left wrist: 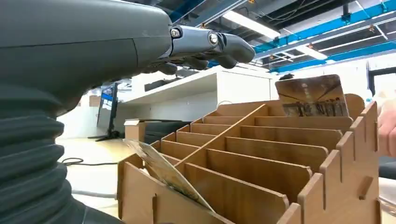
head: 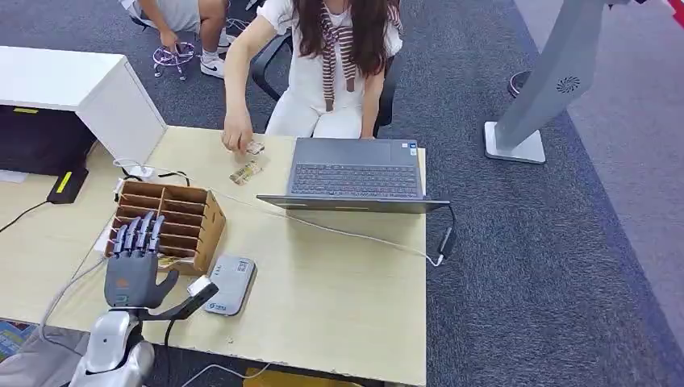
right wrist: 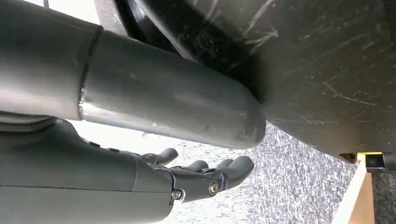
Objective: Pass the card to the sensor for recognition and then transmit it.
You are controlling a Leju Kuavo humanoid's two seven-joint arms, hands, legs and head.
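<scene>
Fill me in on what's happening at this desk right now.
The robot's left hand hovers open over the wooden card organizer, holding nothing. One card leans in a near slot and another stands at the far end. A grey card reader lies on the table just beside the organizer. Across the desk, a seated person's hand touches small cards beside an open laptop. The right hand hangs empty, its fingers apart, above the carpet. No card has been picked yet.
</scene>
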